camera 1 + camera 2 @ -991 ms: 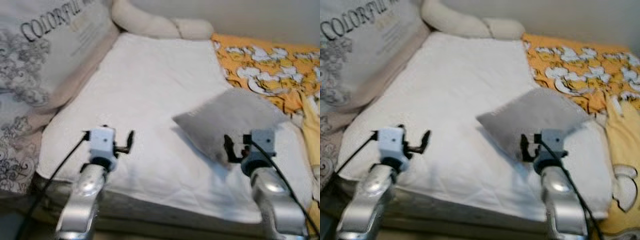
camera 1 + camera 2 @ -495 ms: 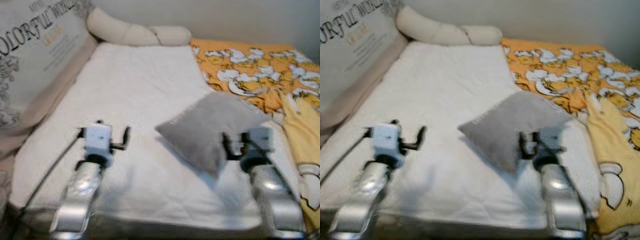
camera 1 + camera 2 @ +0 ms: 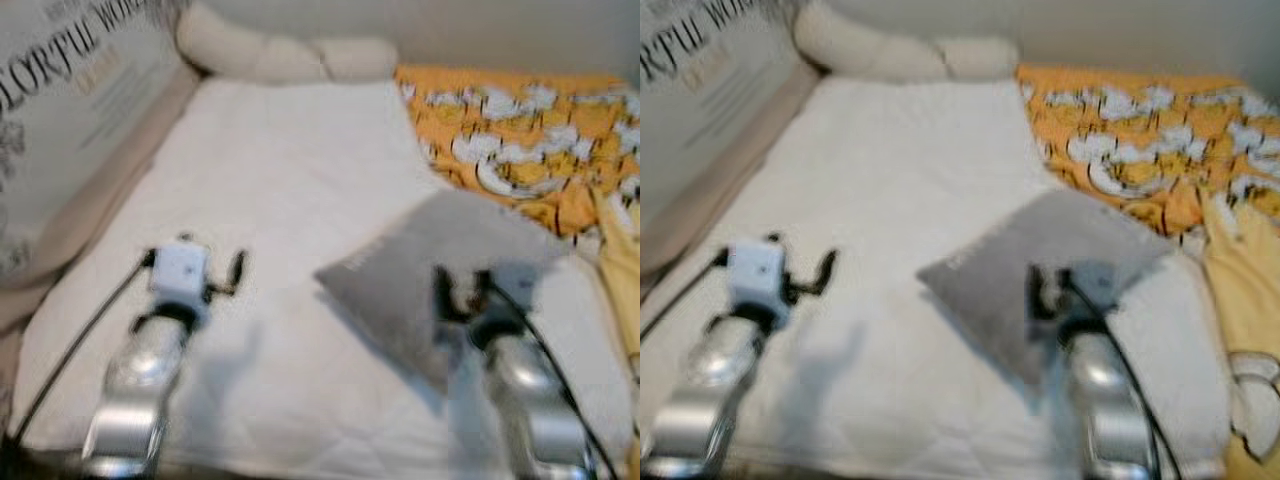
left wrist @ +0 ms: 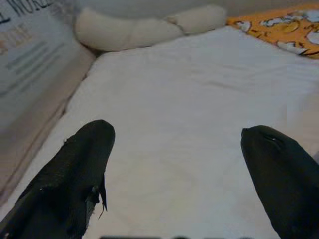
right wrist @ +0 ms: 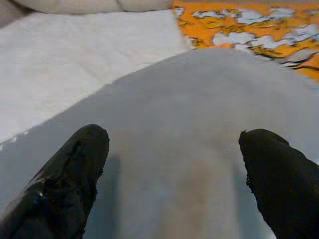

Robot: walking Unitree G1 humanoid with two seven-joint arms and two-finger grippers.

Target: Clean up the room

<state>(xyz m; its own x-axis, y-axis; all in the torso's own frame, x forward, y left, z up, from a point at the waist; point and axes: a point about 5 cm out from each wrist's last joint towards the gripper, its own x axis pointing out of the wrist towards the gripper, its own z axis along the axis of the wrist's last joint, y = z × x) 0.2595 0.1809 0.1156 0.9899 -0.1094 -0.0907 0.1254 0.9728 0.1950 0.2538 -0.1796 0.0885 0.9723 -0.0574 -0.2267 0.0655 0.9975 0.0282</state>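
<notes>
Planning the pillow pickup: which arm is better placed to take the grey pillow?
Right. The right gripper hangs open directly over the grey pillow; the left gripper, also open, faces bare white bedding.

A pillow point(image 3: 440, 265) lies on the bed point(image 3: 290, 190) toward its right side, with a patterned blanket point(image 3: 520, 150) behind and to its right; a long bolster point(image 3: 270, 55) lies along the far edge; a printed cushion point(image 3: 60, 110) leans at the left.
</notes>
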